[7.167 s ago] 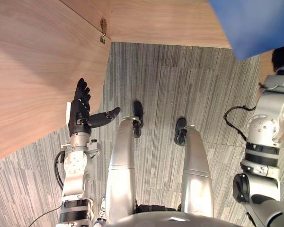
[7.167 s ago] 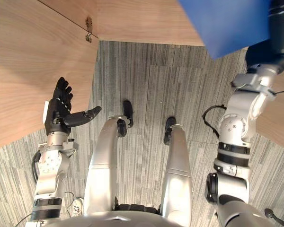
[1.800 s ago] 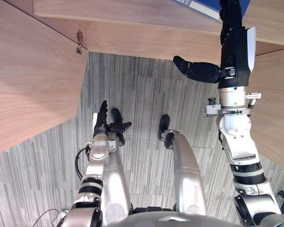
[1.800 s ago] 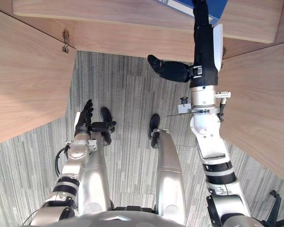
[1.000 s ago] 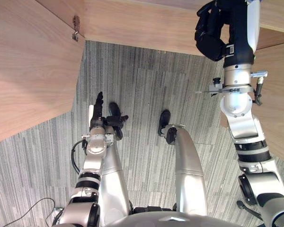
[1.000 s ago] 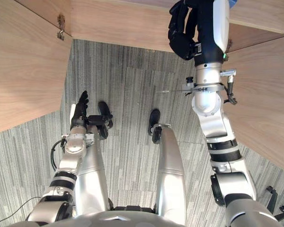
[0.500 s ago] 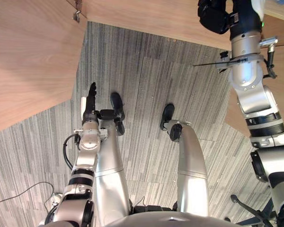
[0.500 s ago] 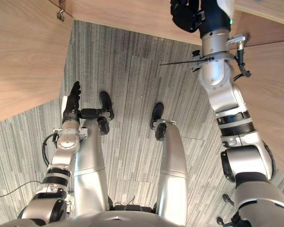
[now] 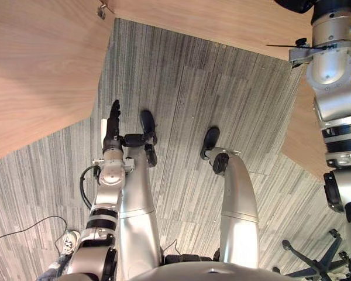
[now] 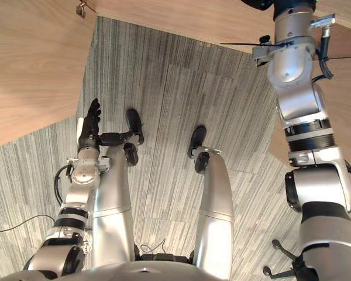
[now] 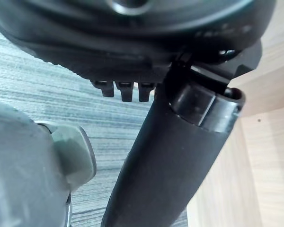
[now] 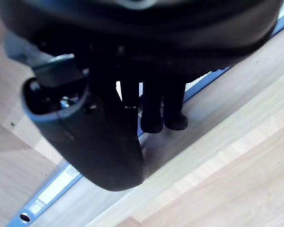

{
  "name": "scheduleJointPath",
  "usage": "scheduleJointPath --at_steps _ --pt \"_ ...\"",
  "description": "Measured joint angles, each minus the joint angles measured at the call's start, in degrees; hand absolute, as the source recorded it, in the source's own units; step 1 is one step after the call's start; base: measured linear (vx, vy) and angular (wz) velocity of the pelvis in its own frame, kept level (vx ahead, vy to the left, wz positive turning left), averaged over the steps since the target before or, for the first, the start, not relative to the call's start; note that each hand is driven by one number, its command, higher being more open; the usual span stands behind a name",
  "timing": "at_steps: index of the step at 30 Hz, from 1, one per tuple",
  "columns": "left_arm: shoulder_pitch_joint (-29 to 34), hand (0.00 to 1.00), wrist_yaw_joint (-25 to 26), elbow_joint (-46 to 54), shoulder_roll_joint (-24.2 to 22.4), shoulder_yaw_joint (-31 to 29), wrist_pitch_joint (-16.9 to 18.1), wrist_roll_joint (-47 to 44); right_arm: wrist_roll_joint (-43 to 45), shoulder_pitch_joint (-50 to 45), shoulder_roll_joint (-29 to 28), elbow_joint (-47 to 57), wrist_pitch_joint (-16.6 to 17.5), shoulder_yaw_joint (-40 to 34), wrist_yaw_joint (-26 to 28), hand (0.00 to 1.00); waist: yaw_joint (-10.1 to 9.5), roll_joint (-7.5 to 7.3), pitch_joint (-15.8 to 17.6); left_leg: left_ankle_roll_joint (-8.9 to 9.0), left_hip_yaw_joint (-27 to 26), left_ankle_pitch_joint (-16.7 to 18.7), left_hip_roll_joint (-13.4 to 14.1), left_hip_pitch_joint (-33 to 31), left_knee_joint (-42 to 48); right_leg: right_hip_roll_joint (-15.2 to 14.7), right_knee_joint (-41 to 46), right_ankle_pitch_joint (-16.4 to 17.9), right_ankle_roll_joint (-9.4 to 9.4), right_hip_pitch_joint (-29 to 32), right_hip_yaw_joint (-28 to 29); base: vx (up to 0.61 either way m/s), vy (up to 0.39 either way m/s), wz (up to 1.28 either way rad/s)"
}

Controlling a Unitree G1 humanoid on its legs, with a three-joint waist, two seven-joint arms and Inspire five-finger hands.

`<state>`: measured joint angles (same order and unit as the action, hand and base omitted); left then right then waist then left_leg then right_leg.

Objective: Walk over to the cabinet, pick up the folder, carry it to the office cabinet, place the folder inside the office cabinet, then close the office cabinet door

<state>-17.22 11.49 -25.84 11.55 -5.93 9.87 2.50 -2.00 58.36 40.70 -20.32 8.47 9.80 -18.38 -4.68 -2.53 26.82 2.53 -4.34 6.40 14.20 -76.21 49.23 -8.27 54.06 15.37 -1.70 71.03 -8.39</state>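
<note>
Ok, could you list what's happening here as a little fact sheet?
Floor: grey carpet
Left hand: open, empty, low beside the open wooden door
Right hand: raised to the wooden shelf, close to the blue folder
Folder: on the shelf; whether the hand grips it is unclear
Door: not yet closed
</note>
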Motion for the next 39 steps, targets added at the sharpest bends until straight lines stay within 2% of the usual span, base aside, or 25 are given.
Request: scheduleJointPath --at_steps 4,12,22,28,33,39 --pt "0.0 1.0 0.0 -0.07 -0.04 0.01 0.0 -0.34 0.23 1.99 0.32 -3.27 0.53 -0.66 -0.07 0.0 0.03 0.0 0.0 -0.01 -0.04 -0.02 -0.06 0.0 -0.12 -0.04 -0.09 0.0 0.0 0.0 -0.02 -0.02 0.014 0.01" --pt "0.01 1.0 0.18 -0.16 -0.64 -0.04 0.01 -0.99 5.13 3.09 1.5 -8.98 0.48 -6.52 0.11 0.0 -0.03 0.01 -0.01 -0.21 -0.21 -0.35 -0.44 0.1 -0.76 -0.44 -0.38 -0.04 -0.04 -0.01 -0.09 -0.04 0.015 0.03" --pt "0.17 1.0 0.73 -1.94 -0.92 -0.15 -0.53 -1.98 13.51 3.44 1.87 -13.22 -2.22 -12.19 -0.92 0.0 0.05 0.13 -0.07 -0.13 -1.02 -0.55 -0.3 2.07 -1.9 -0.23 -1.81 -0.28 -0.18 -1.56 0.3 -0.02 0.007 0.0" --pt "0.2 1.0 0.95 -1.92 -1.74 -0.45 -1.23 -1.98 13.5 3.14 -0.04 -13.05 -3.26 -13.06 -1.01 0.0 0.1 0.16 -0.09 -0.13 -1.26 -0.53 0.26 2.97 -1.38 0.25 -1.72 -0.29 -0.17 -2.45 0.5 -0.02 0.005 -0.03" --pt "0.2 1.0 0.88 -1.83 -2.98 -1.46 -1.44 -1.96 13.48 -3.73 -1.3 -4.76 -3.24 -13.64 -1.04 0.0 -0.01 0.22 -0.14 -0.34 -1.3 -0.31 0.63 4.19 -0.42 0.5 -0.91 -0.28 -0.17 -3.6 0.75 -0.04 0.008 -0.03" --pt "0.98 1.0 0.42 -1.9 -4.95 -1.21 -2.75 -1.88 13.47 -17.86 -8.51 13.51 -2.71 -18.96 -2.59 0.0 0.39 0.21 -0.22 -0.67 -1.53 1.19 1.4 8.18 0.98 1.12 -0.45 -0.24 -0.22 -7.65 1.43 -0.05 0.033 -0.07"
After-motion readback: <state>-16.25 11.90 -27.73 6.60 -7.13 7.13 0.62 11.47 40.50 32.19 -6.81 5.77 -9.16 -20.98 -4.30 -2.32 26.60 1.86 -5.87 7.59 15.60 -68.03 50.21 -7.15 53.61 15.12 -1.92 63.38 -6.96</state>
